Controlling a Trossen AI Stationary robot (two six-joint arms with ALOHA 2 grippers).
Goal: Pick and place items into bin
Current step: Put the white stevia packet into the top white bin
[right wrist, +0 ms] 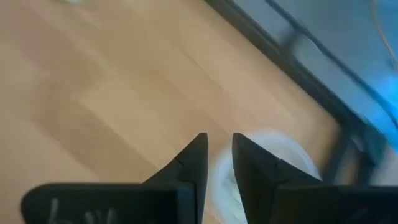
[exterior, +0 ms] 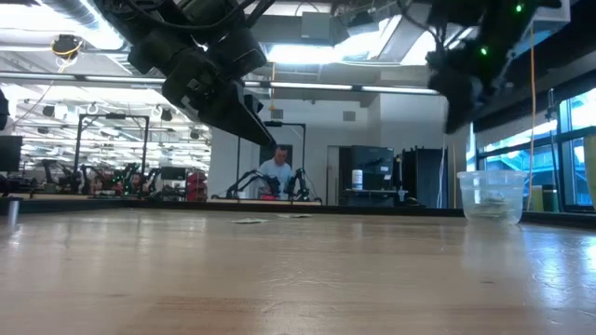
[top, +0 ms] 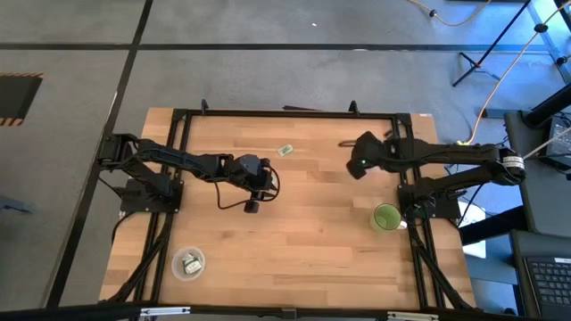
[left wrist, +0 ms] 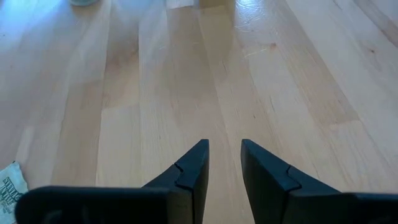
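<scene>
Pale wood planks made up the table top (top: 303, 223), framed by black rails. From above, a clear round bin (top: 188, 263) stood at the near left corner with one or two pale packets inside, and a green-tinted cup (top: 386, 217) stood near the right edge beside the right arm's base. One pale green packet (top: 285, 150) lay flat on the bare wood toward the far side, between the two arms. The left gripper (top: 254, 169) hung over the middle left of the table, just near of that packet; the right gripper (top: 359, 166) hung over the far right part.

At table height, a second clear bin (exterior: 491, 194) showed as a squat translucent tub with ribbed rim, its contents only a faint blur. A person stood in the room far behind.

The left wrist camera showed its two dark wedge-shaped fingers (left wrist: 194, 168) a little apart, pinching nothing, above smooth grain; a printed packet's corner (left wrist: 10, 185) lay at the edge.

The right wrist camera showed its fingers (right wrist: 194, 160) likewise slightly parted and empty, above a blurred pale round container (right wrist: 273, 168).
</scene>
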